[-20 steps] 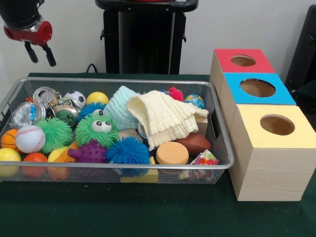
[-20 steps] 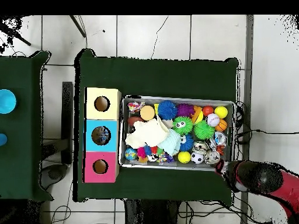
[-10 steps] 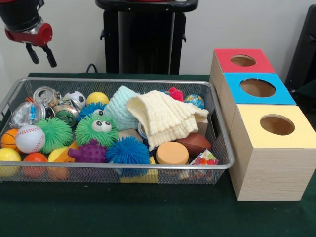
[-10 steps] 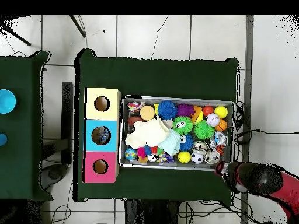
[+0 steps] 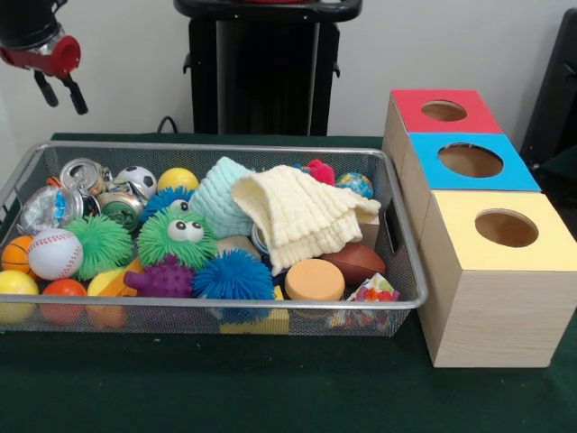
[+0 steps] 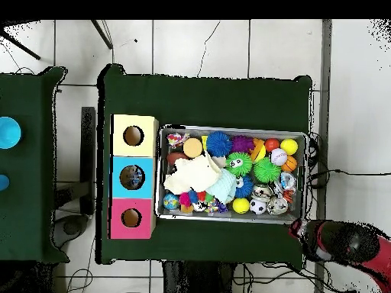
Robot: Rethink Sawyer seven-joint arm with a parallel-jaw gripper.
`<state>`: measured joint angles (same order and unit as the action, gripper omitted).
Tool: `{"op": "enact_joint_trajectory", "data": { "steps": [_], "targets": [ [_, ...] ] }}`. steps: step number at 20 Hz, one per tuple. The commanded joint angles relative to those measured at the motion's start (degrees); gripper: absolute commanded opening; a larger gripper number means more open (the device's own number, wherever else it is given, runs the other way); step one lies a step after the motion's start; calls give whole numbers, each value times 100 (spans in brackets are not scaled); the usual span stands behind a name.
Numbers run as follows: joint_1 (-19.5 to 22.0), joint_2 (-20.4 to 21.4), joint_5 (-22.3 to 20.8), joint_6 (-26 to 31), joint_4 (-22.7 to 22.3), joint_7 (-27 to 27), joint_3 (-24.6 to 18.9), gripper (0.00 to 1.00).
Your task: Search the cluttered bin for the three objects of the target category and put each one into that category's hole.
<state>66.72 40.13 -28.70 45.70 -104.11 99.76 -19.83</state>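
Above bin's far corner, off counter edge, claw [image 5: 59, 90] hanging released, fingers spread, carrying nothing; likely sitting clear so bin stays unobstructed for search. Mesh bin [image 5: 225, 304] lying at counter centre, crammed with balls, cans, cloths; target category untold. Three boxes [image 5: 469, 162] standing just beside bin, holes facing up. Green counter [image 5: 270, 388] covering; tiled floor [image 6: 229, 46] showing around.

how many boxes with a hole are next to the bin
3, in a row beside the bin: the red box farthest from the camera, the blue box in the middle, the yellow box nearest. None looks hidden.
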Motion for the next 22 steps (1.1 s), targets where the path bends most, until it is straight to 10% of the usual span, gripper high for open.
{"op": "enact_joint_trajectory", "data": {
  "steps": [1,13,22],
  "targets": [
    [-310,240,-356,-590,304,1122,743,100],
    [-1572,404,69,-1560,262,2752,2545,100],
    [-1428,843,898,-2232,-514,2864,2609,100]
  ]
}}
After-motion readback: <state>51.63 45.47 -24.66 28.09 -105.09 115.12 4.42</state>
